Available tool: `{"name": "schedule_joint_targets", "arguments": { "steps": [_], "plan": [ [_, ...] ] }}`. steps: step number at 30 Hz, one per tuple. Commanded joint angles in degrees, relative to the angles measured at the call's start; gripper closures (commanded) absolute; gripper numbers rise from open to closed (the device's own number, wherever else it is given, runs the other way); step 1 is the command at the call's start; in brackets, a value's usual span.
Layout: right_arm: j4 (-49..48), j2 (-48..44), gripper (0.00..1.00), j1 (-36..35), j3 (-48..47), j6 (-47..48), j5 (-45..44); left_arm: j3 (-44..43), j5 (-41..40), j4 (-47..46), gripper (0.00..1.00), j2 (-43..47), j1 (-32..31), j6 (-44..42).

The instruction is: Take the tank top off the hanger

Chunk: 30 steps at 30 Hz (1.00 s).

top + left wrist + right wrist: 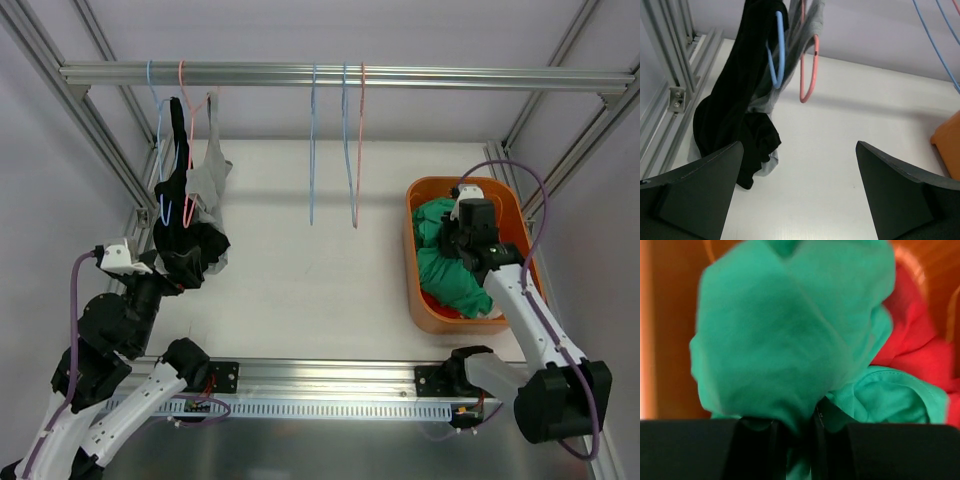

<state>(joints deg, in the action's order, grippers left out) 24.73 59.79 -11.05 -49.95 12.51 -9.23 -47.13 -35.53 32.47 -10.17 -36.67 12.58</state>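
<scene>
**A:** What lies nearest?

**B:** A slotted aluminium rail (330, 375) runs along the near edge at 6 o'clock, with both arm bases bolted to it. Beyond it is the white counter (300, 290), closed in by pale panels and aluminium frame posts.

**A:** How does the left arm sit?

**B:** It folds up from 7 o'clock and reaches toward 9 o'clock, with a purple cable (72, 320) looping beside it. The left claw (799, 160) has its fingers spread wide, and mostly bare counter shows between them. The black tank top (735, 115) is just beside its left finger.

**A:** And the right arm?

**B:** It stretches from 5 o'clock out to 3 o'clock, with its wrist bent down over the orange bin (428, 318). The right claw (792, 440) is pinched together on the green garment (790, 340), and a fold of that cloth runs down between the fingers. A red garment (910, 335) lies under the green one in the bin.

**A:** Where is the tank top, then?

**B:** It is at 10 o'clock. The black tank top hangs on the blue hanger (779, 50), its lower end bunched low over the counter. I cannot tell whether it touches. Against it hangs a grey tank top (212, 175) on the pink hanger (809, 75).

**A:** What is farthest?

**B:** The aluminium bar (340, 75) crosses at 12 o'clock and carries every hanger. Three bare hangers (352, 170), two blue and one pink, hang near its middle, well apart from the clothed pair.
</scene>
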Motion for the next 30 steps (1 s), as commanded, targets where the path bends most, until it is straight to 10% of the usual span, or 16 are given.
{"name": "schedule_joint_targets", "arguments": {
  "steps": [1, 9, 12, 13, 18, 25, 30],
  "plan": [
    [-10.32, 5.55, 1.0, 3.57, 3.98, -6.88, 5.8, -3.13, 4.93, -0.83, 0.01, -3.88, 0.45, 0.86],
    [-8.74, 16.51, 1.0, 6.04, 2.85, -9.26, 8.62, -8.76, 12.05, -0.65, 0.01, -7.75, 0.45, 2.37],
    [-4.8, 10.71, 0.69, 5.95, -1.26, -9.88, 8.36, -14.28, 11.8, 0.83, 0.01, -11.17, 0.45, 2.18],
    [-0.34, 9.57, 0.45, 6.04, -3.29, -9.96, 7.49, -19.09, 11.28, 3.37, 0.01, -14.84, 0.37, 2.27],
    [14.17, 3.59, 0.03, 5.95, -16.81, -8.74, 0.2, -37.46, 6.88, 11.2, 0.01, -31.88, 0.45, 0.7],
    [21.5, -7.63, 0.01, 6.04, -22.64, -7.68, -0.18, -54.89, 4.15, 13.23, 0.01, -47.99, 0.54, -5.27],
    [18.95, -17.24, 0.02, 5.95, -21.5, -7.33, 19.99, -63.51, 5.55, 15.78, 0.02, -56.52, 5.26, -10.02]
  ]
}}
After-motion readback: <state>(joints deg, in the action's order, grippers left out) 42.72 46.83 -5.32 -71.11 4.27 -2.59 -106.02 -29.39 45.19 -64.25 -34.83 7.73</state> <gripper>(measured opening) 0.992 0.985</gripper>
